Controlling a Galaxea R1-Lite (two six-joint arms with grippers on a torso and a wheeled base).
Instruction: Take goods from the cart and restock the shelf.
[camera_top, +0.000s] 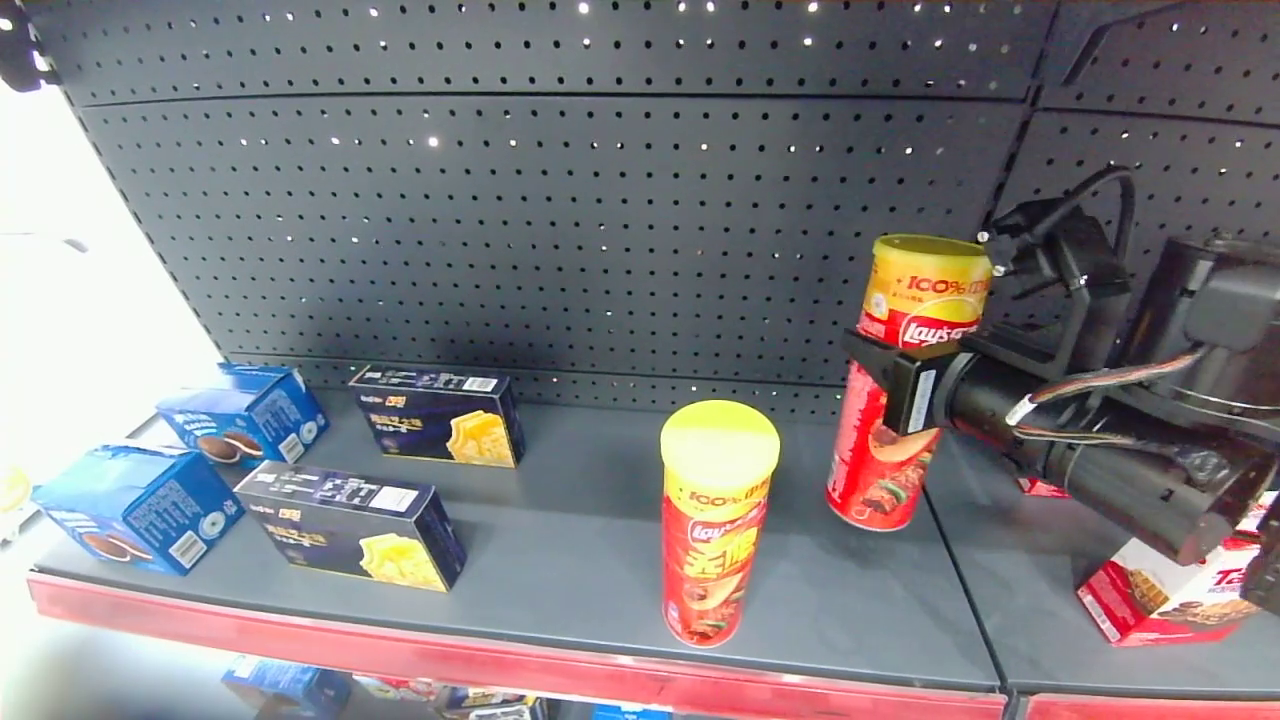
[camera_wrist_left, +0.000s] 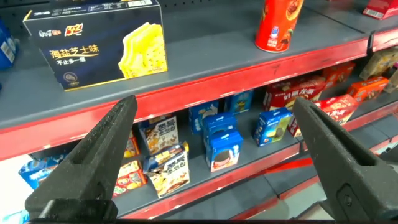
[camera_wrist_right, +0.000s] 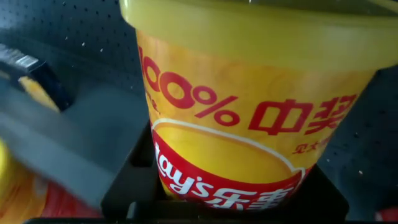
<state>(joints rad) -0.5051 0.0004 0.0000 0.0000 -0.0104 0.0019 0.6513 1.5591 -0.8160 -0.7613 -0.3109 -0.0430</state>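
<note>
Two chip canisters are showing in the head view. The held canister (camera_top: 925, 290) is sitting clamped around its middle in the right gripper (camera_top: 900, 395), leaning a little, toward the back of the shelf (camera_top: 560, 570). Whether its base is touching the deck, I cannot tell. The standing canister (camera_top: 715, 520) is resting upright near the front lip, apart from the held one.

Letting go while the tube is leaning is risking a topple. A rolling tube could be knocking its neighbour over the front edge. The pegboard (camera_top: 560, 220) is rising close behind, so pushing further back could be jamming the lid against it.

A red box (camera_top: 1165, 595) is lying under the arm on the adjoining section, where a pulling-back arm might be brushing it. The navy boxes (camera_top: 350, 525) and blue boxes (camera_top: 140, 505) are lying well apart toward the left, blocking nothing.

From the left wrist view, the left gripper (camera_wrist_left: 211, 162) is hanging in front of the shelf's red edge, its fingers (camera_wrist_left: 93, 168) spread wide with nothing between them. Beyond it, one navy box and the foot of a red canister are sitting on the deck. Small packets (camera_wrist_left: 217, 149) are crowding the tier below.

From the right wrist view, the held canister's yellow band is looming close, with the dark jaws pressing in on either side of it.
</note>
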